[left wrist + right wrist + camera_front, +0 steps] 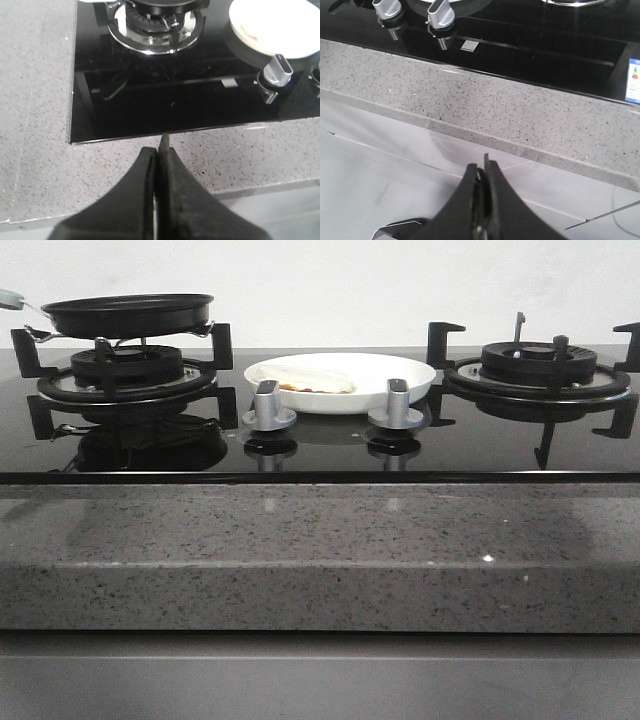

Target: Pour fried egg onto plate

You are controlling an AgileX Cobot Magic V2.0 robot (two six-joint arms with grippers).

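black frying pan [128,313] on left burner [127,368]

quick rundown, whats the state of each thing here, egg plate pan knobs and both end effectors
fried egg: lying flat on the plate
plate: upright between the two burners, holding the egg
frying pan: on the left burner, looks empty
knobs: both upright, setting cannot be told
left end effector: shut, empty, over the counter
right end effector: shut, empty

wall [330,285]: plain white, evenly lit | countertop [320,550]: grey speckled stone, stepped front edge | hob [320,445]: glossy black glass set into the counter (mirrors the fittings) | burners: left [125,370], right [540,365], black pan supports | knobs: two silver, [268,405] and [396,405]
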